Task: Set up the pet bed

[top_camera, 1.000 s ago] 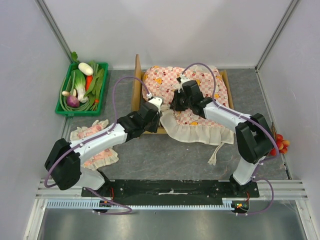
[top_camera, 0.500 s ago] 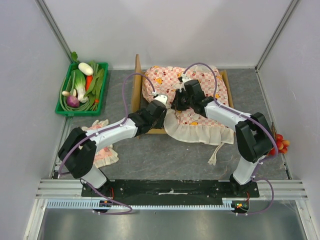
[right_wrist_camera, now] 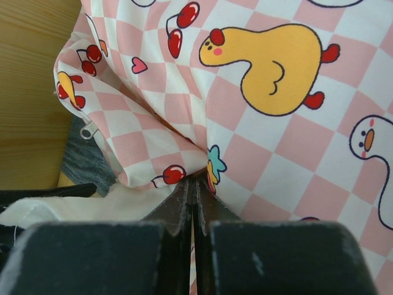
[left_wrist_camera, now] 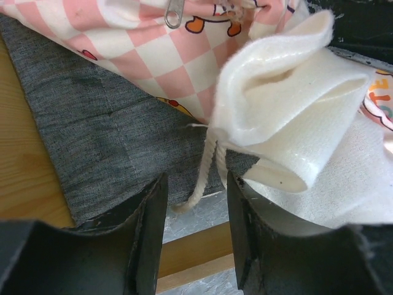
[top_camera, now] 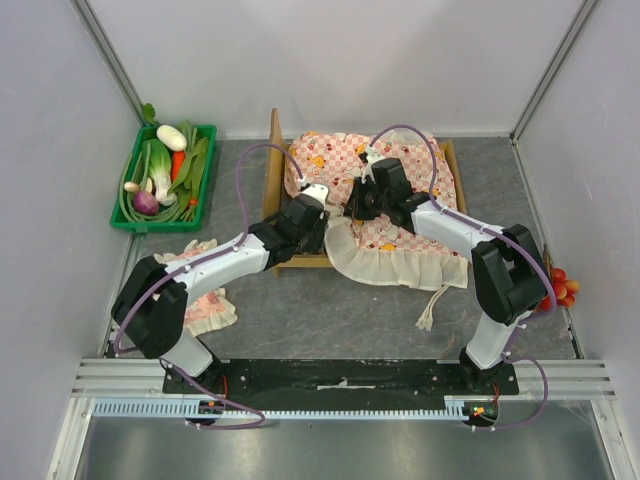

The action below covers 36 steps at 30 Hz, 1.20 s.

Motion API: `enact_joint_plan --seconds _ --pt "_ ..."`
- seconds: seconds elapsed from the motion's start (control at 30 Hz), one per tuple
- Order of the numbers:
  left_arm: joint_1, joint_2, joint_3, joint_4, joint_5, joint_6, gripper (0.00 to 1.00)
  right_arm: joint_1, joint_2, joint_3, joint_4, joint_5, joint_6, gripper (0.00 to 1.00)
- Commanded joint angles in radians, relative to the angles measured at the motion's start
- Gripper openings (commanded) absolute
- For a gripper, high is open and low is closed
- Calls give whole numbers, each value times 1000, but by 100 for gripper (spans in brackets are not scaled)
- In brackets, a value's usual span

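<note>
The pet bed (top_camera: 272, 170), a light-wood frame, stands at the back middle of the table, its grey fabric base (left_wrist_camera: 104, 141) bare at the front-left corner. A pink-checked frilled mattress (top_camera: 385, 160) lies bunched across it, with its cream frill (top_camera: 395, 262) spilling over the front rail. My left gripper (top_camera: 322, 207) hovers open at that corner. A white cord (left_wrist_camera: 202, 175) dangles between its fingers (left_wrist_camera: 150, 233) without being pinched. My right gripper (top_camera: 352, 205) is shut on a fold of the mattress (right_wrist_camera: 184, 157) just beside the left one.
A green tray (top_camera: 123, 195) of vegetables sits at the back left. A small pink frilled pillow (top_camera: 205, 305) lies partly under my left arm. A red-orange object (top_camera: 563, 288) rests at the right wall. A loose cream tie (top_camera: 432, 310) trails in front of the bed.
My left arm has shifted only slightly at the mattress's front-left corner, close to the right gripper. The right gripper has kept its hold and barely moved.
</note>
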Motion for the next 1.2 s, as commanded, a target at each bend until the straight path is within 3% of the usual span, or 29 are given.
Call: enact_joint_plan --seconds 0.0,0.23,0.6,1.17 --pt "24 -69 -10 59 94 45 50 -15 14 13 17 -7 -18 0" --pt "36 -87 -30 66 124 54 52 -18 13 19 19 -14 -13 0" --pt "47 -38 -17 40 94 77 40 -21 17 20 20 -22 -8 0" --pt "53 25 -4 44 101 85 42 -24 29 28 20 -37 1 0"
